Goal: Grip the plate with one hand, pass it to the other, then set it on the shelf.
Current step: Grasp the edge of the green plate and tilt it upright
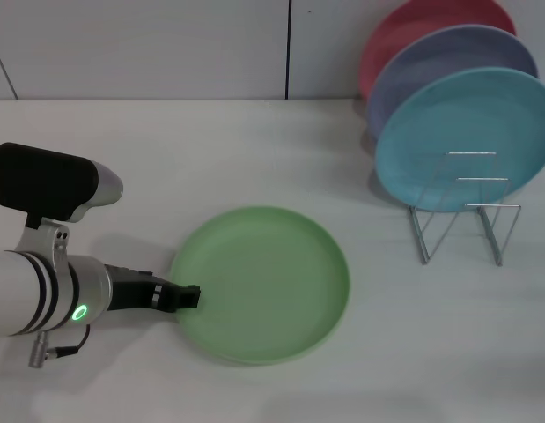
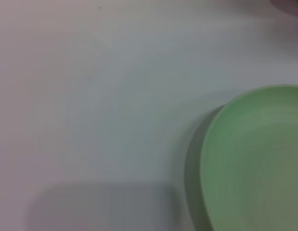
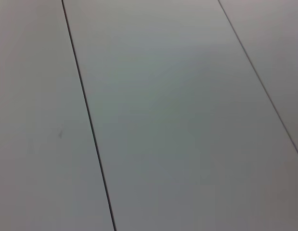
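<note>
The light-green plate [image 1: 263,282] lies on the white table, near its front middle. My left gripper [image 1: 191,297], black on a silver-white arm with a green light, reaches in from the left and sits at the plate's left rim. The left wrist view shows the plate [image 2: 254,163] from close by, with a shadow under its rim. The wire shelf [image 1: 466,216] stands at the right rear, apart from the plate. My right gripper is out of view; its wrist view shows only flat grey panels with dark seams.
The shelf holds a sky-blue plate [image 1: 466,132], a lavender plate [image 1: 448,57] and a red plate [image 1: 413,26], standing on edge one behind the other. Two wire loops at the shelf's front are free. A wall rises behind the table.
</note>
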You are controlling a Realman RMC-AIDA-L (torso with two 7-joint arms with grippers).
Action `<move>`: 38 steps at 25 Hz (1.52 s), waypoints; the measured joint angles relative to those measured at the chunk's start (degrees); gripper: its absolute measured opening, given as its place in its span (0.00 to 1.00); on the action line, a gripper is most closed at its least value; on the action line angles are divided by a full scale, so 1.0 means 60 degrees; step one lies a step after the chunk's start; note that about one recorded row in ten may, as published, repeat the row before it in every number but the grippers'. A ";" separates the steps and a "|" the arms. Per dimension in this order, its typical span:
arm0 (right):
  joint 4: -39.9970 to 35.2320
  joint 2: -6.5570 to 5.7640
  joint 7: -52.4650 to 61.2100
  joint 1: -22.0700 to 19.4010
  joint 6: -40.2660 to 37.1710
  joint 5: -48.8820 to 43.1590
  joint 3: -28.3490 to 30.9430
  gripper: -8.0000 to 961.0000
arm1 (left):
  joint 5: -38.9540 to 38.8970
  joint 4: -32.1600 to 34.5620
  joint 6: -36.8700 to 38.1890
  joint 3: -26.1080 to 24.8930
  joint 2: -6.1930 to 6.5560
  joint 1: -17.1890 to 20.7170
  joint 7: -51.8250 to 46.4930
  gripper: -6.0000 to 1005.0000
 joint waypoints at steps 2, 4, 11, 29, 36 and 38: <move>0.0001 0.0000 0.0000 0.0000 0.0003 0.0000 0.0000 0.86 | 0.0006 0.0007 -0.0006 0.0019 0.0011 -0.0034 -0.0014 0.77; 0.0000 0.0000 0.0000 0.0002 0.0007 0.0000 0.0000 0.86 | 0.0010 0.0093 -0.0032 0.0026 0.0020 -0.0113 -0.0017 0.76; 0.0000 0.0000 0.0000 0.0005 0.0009 0.0000 0.0001 0.86 | 0.0167 0.0066 -0.0153 0.0028 0.0006 -0.0172 -0.0209 0.61; 0.0000 0.0000 0.0110 -0.0008 -0.0025 0.0002 0.0000 0.86 | 0.0510 -0.0349 -0.0893 0.0084 0.0037 -0.0400 -0.0461 0.20; -0.0008 0.0000 0.0114 0.0001 -0.0033 0.0002 0.0000 0.86 | 0.0510 -0.0232 -0.1047 0.0066 0.0037 -0.0589 -0.0442 0.13; -0.0011 0.0000 0.0115 0.0004 -0.0054 0.0002 0.0001 0.86 | 0.0504 -0.0312 -0.1048 0.0051 0.0038 -0.0594 -0.0440 0.12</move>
